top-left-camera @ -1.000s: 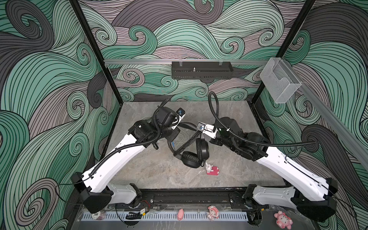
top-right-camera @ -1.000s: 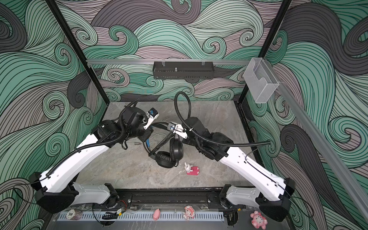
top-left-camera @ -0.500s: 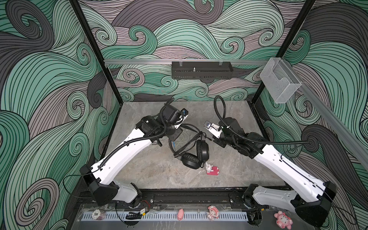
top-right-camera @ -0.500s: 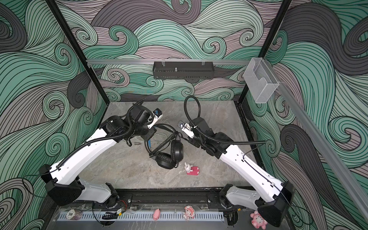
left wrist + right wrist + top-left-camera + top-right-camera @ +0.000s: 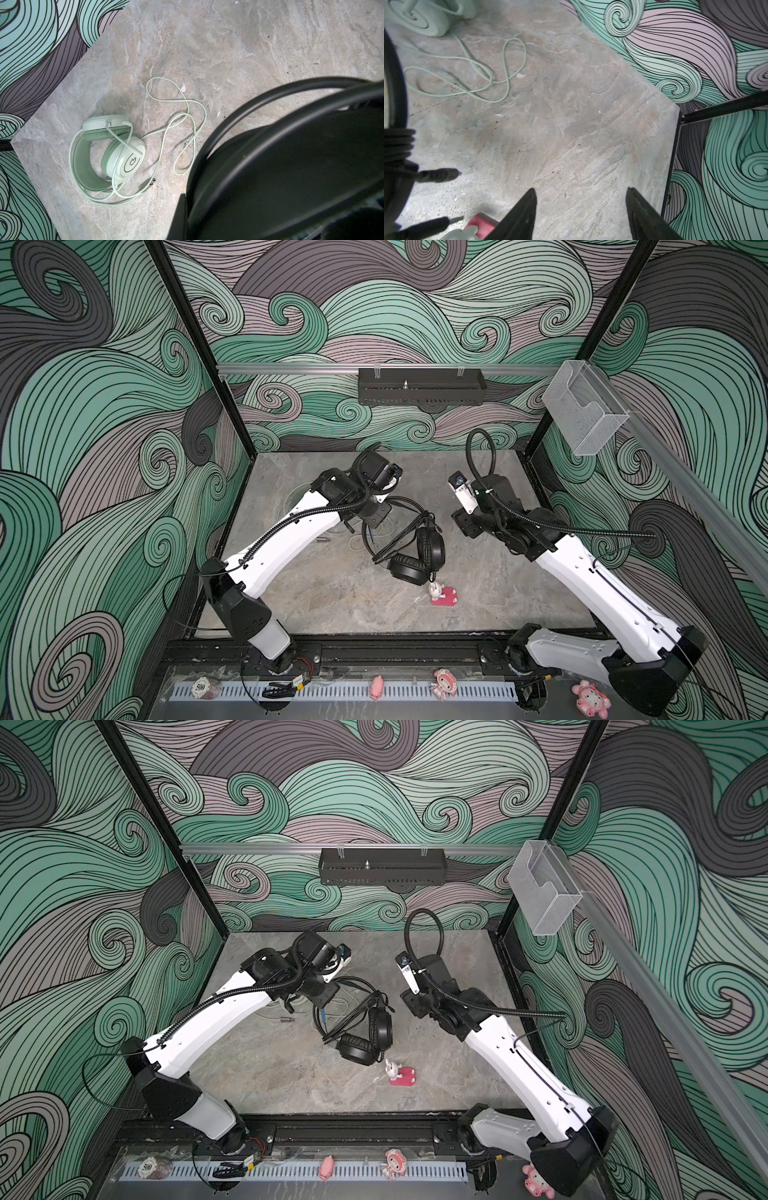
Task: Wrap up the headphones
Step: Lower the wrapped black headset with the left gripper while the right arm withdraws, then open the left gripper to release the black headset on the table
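Right fingers (image 5: 521, 214) parted over open table (image 5: 571, 124), edge nearby

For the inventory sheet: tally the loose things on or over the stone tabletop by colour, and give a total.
Black headphones: 1
Mint-green headphones: 1
Red-and-white toy: 1
Total: 3

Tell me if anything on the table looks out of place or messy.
Yes. The mint-green headset has its cable sprawled in loose loops across the table, not wrapped. A small pink toy also lies beside the black headphones, unrelated to them.
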### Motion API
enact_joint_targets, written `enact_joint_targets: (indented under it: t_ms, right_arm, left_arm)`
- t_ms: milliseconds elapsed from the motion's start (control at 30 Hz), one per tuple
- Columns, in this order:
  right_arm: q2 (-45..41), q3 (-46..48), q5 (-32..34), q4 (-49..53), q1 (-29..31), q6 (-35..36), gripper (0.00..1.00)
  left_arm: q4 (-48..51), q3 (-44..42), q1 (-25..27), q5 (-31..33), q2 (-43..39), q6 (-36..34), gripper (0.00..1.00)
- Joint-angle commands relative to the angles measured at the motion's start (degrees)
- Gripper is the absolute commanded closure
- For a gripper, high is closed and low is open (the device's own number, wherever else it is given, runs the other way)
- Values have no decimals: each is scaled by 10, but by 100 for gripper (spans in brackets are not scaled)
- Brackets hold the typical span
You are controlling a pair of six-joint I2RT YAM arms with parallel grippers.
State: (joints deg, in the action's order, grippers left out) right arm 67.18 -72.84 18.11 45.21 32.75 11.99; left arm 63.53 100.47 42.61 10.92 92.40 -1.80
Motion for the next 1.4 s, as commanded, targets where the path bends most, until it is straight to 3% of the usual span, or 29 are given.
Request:
enact_joint_targets:
  t_ms: [0,200,567,933,1367]
  right_arm:
    - [-11,-33,14,33,-14,-55,22]
    - [-23,-48,24,48,-26,-66,1]
    - [-49,-38,12,54,-28,-93,0]
    - [-55,-37,2,64,-27,-94,0]
    - [-30,-51,-20,60,-28,-107,0]
  left_arm:
    - [1,49,-13,-21,34,53,100]
    - [-17,125,-36,-38,139,98,100]
    - [2,428,-69,-69,416,179,100]
    - [-65,474,-93,-82,501,203,100]
    - [-131,506,-95,-79,567,304,100]
